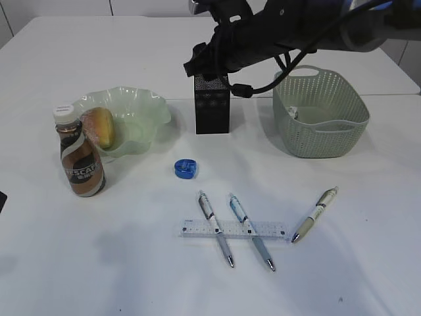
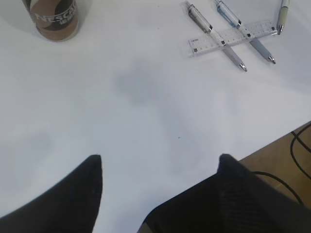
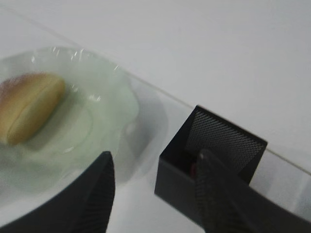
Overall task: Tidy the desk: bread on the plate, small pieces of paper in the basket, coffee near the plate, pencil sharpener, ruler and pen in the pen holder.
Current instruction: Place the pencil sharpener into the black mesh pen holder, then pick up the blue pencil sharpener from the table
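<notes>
The bread (image 1: 102,126) lies on the green plate (image 1: 141,108), with the coffee bottle (image 1: 81,155) standing just in front of the plate's left side. The blue pencil sharpener (image 1: 185,168) lies mid-table. The clear ruler (image 1: 233,230) lies under two pens (image 1: 216,228) (image 1: 251,232), and a third pen (image 1: 314,214) lies to the right. A paper piece (image 1: 293,113) is in the green basket (image 1: 342,122). My right gripper (image 1: 200,62) (image 3: 155,153) is open and empty above the black pen holder (image 1: 212,108) (image 3: 211,145). My left gripper (image 2: 160,157) is open and empty over bare table.
The left wrist view shows the bottle (image 2: 53,19), the ruler (image 2: 233,38) with the pens, and the table's edge (image 2: 272,145) close at the lower right. Something reddish (image 3: 194,170) shows inside the pen holder. The right arm spans the back right above the basket.
</notes>
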Robot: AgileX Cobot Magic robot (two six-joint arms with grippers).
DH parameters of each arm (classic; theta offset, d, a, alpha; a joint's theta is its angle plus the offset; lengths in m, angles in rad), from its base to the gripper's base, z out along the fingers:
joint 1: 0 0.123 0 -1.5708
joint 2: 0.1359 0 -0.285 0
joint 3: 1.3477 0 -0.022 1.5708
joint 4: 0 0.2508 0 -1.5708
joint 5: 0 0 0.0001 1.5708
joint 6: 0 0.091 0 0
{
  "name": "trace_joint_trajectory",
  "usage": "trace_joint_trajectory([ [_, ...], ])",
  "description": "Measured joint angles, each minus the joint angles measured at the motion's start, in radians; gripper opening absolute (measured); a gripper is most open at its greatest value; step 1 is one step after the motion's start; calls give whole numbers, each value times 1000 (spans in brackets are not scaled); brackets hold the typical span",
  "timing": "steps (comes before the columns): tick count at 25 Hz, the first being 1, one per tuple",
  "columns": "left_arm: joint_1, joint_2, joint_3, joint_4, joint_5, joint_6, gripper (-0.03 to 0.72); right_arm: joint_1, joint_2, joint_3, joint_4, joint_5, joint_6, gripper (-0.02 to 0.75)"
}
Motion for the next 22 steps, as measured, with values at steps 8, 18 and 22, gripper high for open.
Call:
trace_joint_trajectory([
  [8,0,0,0,6,0,0,519,0,-15,0,7,366,-399,427],
  [18,0,0,0,6,0,0,516,0,-6,-1,221,520,-884,427],
  [22,0,0,0,8,0,0,515,0,34,-3,247,520,-916,427],
])
